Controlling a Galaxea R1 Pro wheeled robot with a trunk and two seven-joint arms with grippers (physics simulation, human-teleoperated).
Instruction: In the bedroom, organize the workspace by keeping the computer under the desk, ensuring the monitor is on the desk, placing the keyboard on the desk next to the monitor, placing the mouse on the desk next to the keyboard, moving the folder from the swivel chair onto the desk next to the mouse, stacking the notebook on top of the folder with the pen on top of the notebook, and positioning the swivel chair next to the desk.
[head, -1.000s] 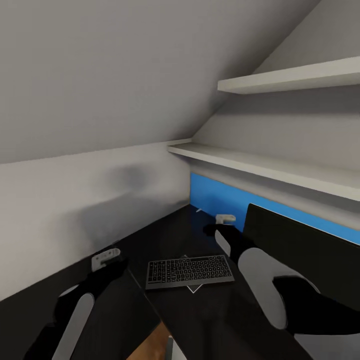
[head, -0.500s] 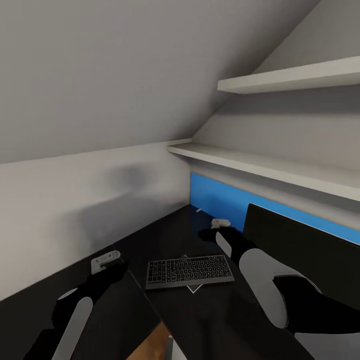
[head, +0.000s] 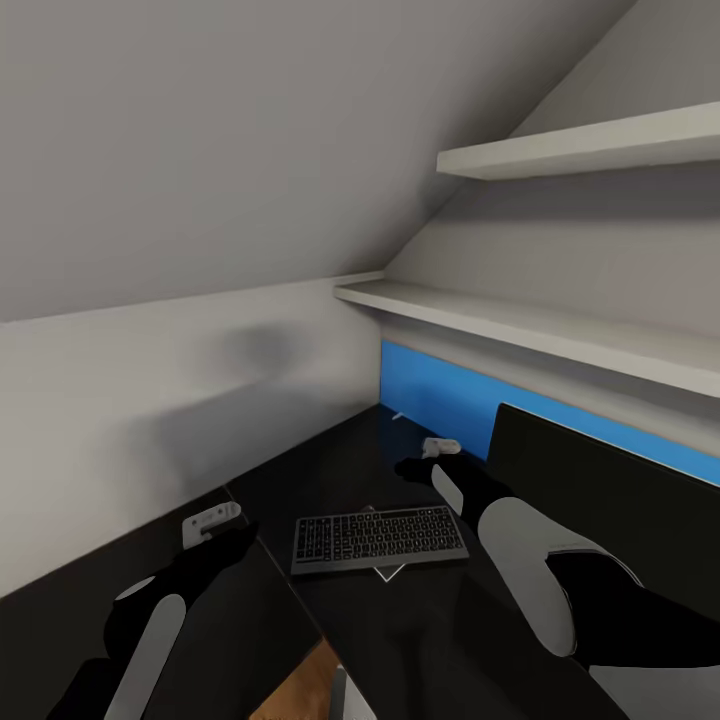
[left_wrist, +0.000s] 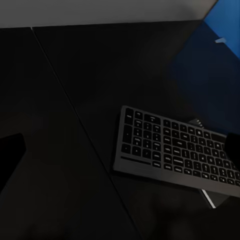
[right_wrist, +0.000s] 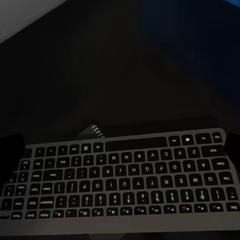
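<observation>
The keyboard lies flat on the dark tabletop, just beside the lower left edge of the black monitor, so those two already stand as the task asks. It rests on top of something thin: a pale corner pokes out from under its near edge in the head view, and the right wrist view shows a spiral binding at its far edge, so this is probably the notebook, pinned beneath it and due to be freed for the stack.

The right gripper hangs above the keyboard, its camera looking forward and down, with the keys at the bottom of its view. Whether its fingers are spread or pressed together I cannot tell. The left gripper hovers low over the neighbouring dark surface, well apart from the keyboard; its finger state is likewise unclear.
</observation>
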